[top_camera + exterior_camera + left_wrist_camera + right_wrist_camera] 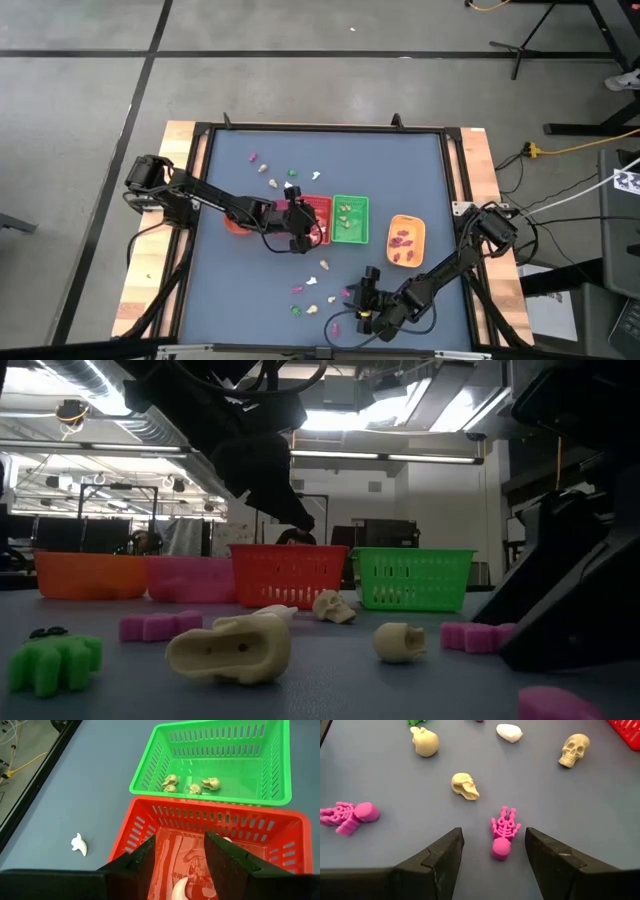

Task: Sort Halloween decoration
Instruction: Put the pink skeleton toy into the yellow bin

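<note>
Several trinkets are already sorted: four cream skulls [192,785] lie in the green basket [150,777], a few pink pieces in the orange tray [407,222] at the right, and a white curved piece [180,890] sits in the red basket [132,832] beneath the left gripper [181,857], whose fingers stand apart with nothing between them. More than half, by my judgement, is left: loose pieces are scattered on the bench [230,290] both far of the baskets and near them, among them a white ghost [79,844] just left of the red basket. The right gripper [492,852] hovers low over the near cluster, fingers spread wide and empty on either side of a pink skeleton [503,832] that lies flat. Near it lie another pink skeleton [347,816], two cream skulls [465,786] and a third, larger skull [573,749]. The skulls and baskets look like moulded hard plastic; the baskets have slotted lattice walls, the skeletons are thin and ribbed, the skulls rounded and smooth, and the bench is a matte blue-grey.
</note>
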`<state>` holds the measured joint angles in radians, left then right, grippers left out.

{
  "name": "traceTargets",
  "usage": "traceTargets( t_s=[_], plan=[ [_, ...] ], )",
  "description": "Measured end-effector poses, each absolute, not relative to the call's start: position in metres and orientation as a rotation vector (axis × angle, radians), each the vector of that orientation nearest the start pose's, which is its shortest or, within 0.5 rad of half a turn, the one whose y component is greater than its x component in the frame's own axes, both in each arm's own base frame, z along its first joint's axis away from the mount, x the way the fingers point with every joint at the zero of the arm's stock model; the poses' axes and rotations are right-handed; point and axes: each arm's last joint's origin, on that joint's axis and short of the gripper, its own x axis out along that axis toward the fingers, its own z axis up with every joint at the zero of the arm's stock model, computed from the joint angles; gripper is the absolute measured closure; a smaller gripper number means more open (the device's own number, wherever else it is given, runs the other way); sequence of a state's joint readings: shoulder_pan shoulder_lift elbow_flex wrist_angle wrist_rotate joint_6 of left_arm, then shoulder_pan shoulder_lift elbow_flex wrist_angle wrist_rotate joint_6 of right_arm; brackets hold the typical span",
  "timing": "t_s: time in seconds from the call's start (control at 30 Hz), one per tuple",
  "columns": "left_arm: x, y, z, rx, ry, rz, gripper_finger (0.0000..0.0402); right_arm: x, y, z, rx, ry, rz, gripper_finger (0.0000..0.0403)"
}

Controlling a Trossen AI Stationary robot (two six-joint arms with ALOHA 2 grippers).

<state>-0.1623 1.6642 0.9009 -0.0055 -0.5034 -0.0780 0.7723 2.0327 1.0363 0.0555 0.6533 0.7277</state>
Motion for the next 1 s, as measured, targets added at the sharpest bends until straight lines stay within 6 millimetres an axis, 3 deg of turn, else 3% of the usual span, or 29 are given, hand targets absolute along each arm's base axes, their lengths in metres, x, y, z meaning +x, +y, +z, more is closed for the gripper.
traceTargets(
  t_s=[0.27,0.7,1.0],
  plan=[
    [0.328,-0.0394,0.1756,0.178,0.716,0.352,0.025,0.2805,0.2488,0.0932,0.081,0.696,-0.147,0.019],
    [0.3279,-0.0395,0.1756,0.179,0.716,0.352,0.025,0.2806,0.2491,0.0931,0.082,0.699,-0.141,0.0319],
    [0.3279,-0.0394,0.1756,0.179,0.716,0.352,0.025,0.2805,0.2489,0.093,0.081,0.7,-0.141,0.0355]
  ],
)
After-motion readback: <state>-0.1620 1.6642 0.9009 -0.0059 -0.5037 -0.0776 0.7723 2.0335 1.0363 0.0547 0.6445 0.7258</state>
